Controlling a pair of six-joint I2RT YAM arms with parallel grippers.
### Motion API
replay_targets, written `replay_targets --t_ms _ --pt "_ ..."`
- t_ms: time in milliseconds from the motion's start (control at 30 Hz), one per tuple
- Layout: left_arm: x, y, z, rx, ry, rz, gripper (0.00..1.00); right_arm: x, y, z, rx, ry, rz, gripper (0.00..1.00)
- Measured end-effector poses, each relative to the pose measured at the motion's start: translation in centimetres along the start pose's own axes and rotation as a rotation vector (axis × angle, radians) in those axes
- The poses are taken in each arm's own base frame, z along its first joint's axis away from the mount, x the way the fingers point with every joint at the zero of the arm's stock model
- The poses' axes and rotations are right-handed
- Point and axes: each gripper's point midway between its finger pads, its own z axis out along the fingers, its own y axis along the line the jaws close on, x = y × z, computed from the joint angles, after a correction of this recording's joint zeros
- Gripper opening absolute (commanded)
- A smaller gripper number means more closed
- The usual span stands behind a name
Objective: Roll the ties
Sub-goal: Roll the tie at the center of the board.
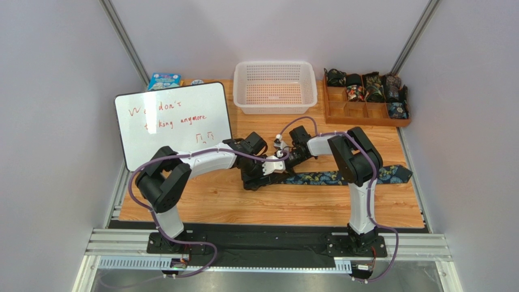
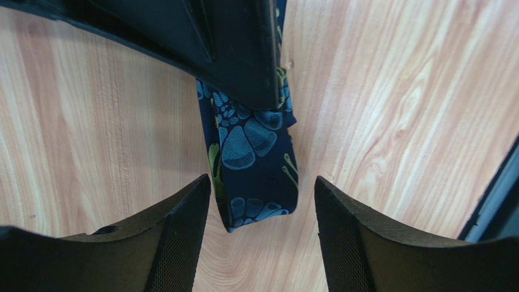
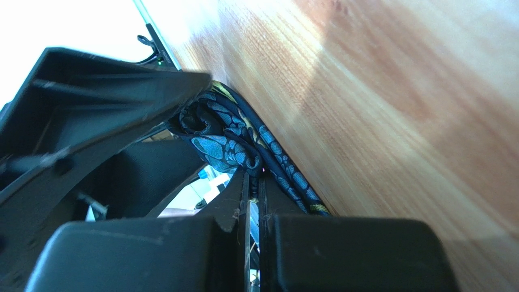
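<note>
That tie (image 1: pixel 317 178) lying across the table (image 1: pixel 274 207) looks floppy and slippery, so with your right end effector (image 3: pixel 253 182) clamped shut on its curled bit and the left end effector (image 2: pixel 262 185) open astride the narrow tip, grip the full width.

Top view: cannot follow the tie (image 1: pixel 317 177) behind the right arm (image 1: pixel 359 163) right of centre, nor read a few glare-washed letters on the whiteboard (image 1: pixel 183 151) at left. Left wrist view: loses the tie's upper length under black casing (image 2: pixel 201 42) at top.
</note>
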Motion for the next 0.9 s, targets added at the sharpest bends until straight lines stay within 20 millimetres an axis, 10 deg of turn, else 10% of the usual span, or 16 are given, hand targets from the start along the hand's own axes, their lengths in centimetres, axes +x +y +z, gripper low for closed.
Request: replay_targets --t_ms 267,633,900 --pt "0.6 0.6 0.4 -0.023 0.036 0.010 0.42 -0.1 -0.1 -0.1 0.004 0.005 -0.002 0.00" --pt "-4.3 0.6 -1.6 -0.008 -0.094 0.042 0.41 -0.2 -0.1 -0.1 0.009 0.009 -0.003 0.00" --pt "-5.4 0.3 1.0 0.052 -0.065 0.040 0.40 -0.2 -0.1 -0.1 0.009 0.009 -0.010 0.00"
